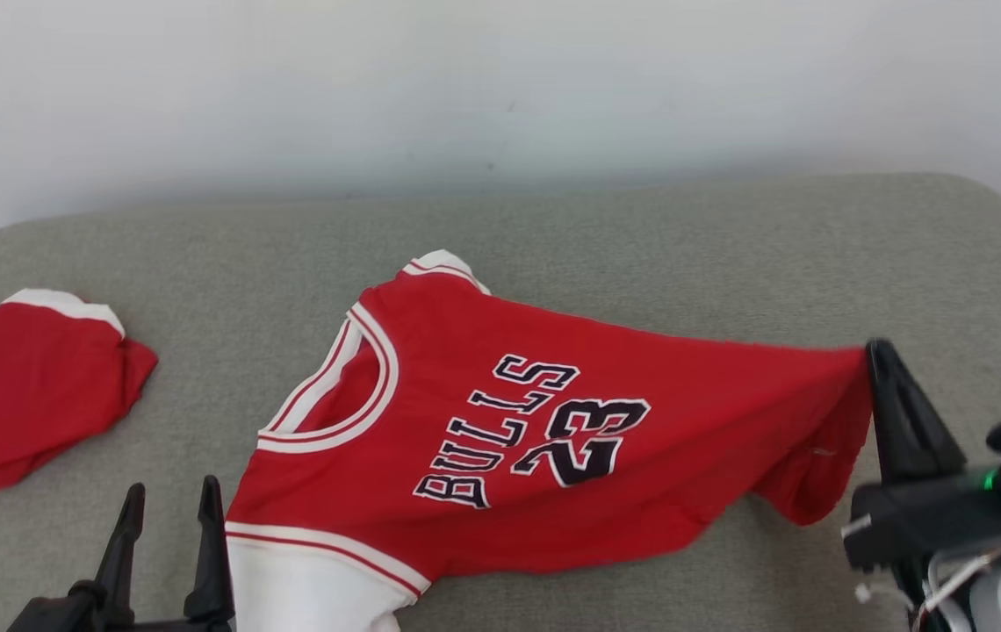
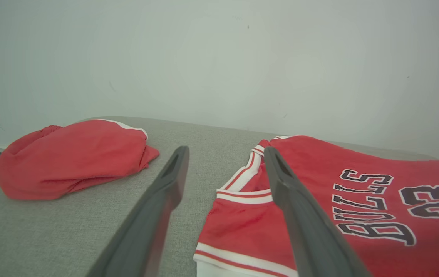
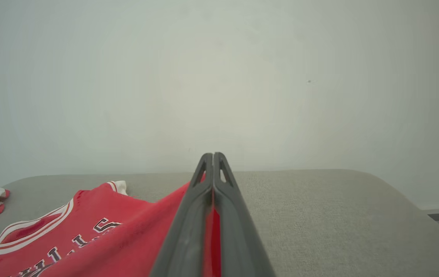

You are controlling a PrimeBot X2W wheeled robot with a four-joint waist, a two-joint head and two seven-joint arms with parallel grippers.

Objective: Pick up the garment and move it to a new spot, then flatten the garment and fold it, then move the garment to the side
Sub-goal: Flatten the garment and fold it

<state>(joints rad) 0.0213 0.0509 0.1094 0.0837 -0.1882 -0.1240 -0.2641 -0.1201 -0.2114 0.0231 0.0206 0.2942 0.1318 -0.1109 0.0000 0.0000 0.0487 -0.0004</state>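
Left of the jersey [image 1: 509, 412], red bundle [image 1: 26, 395]

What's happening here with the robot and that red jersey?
A two-armed robot appears to be spreading out a red Bulls jersey on a grey padded surface. Its right pincer is shut on the hem corner, holding that end stretched and slightly raised. The left pincer is open beside the shoulder end, gripping nothing. A second red garment lies crumpled off to the left.

one bulls jersey [image 1: 685, 412], one crumpled red garment [image 1: 22, 395], one grey cushion [image 1: 729, 246]
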